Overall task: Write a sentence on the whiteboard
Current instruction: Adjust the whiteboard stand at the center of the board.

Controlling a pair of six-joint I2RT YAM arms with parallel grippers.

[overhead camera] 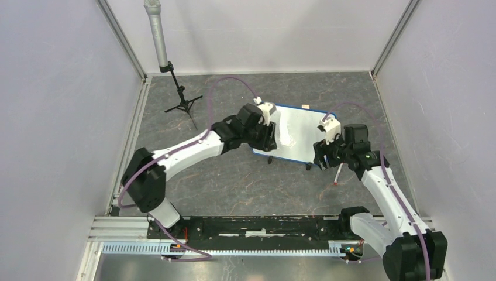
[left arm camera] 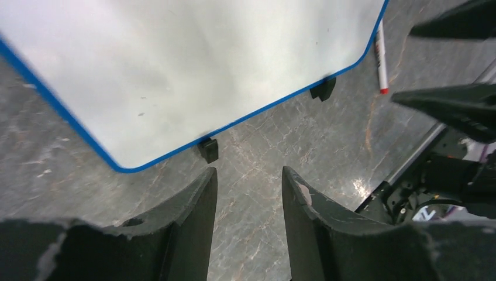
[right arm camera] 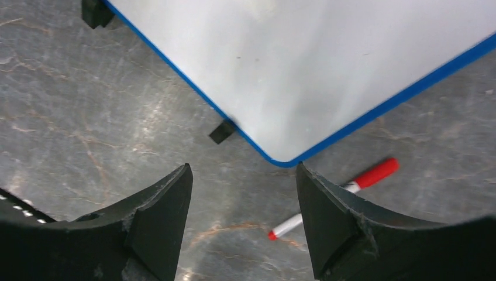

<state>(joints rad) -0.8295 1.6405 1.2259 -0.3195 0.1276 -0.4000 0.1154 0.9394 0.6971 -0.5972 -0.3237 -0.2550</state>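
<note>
Far left corner: a mic stand (overhead camera: 159, 41) stood upright on a small tripod, well apart from everything else. The tabletop (overhead camera: 245, 181) was dark grey and veined like stone.

The left arm (overhead camera: 181, 152) reached from its near-left base toward the centre, with a purple cable (overhead camera: 225, 82) looping over it. The left pincer (left arm camera: 248, 175) was apart, with nothing between the fingers. It hung over the whiteboard's left part. As far as the wrist view showed, it was not touching the rim.

The whiteboard (overhead camera: 295, 132) sat right of centre, between the two pincers, turned askew to the walls. It had a blue rim and rounded corners, with its face toward the top camera. It stood on short black feet (left arm camera: 207, 149), two of which showed under the near edge. The face read white, with faint grey smudges and a patch of glare. How steeply it leaned could not be told.

The right pincer (right arm camera: 244, 172) was wide apart and held nothing. It hovered by the board's near right corner, which showed in the gap between the fingers in the wrist view.

A marker (right arm camera: 333, 199) lay flat on the tabletop just beyond that corner, near the rim but clear of it. It had a white barrel, a red cap at one end and a red tip at the other. Neither pincer touched it.

The right arm (overhead camera: 386, 187) ran from its pincer back to the base at the near right.
</note>
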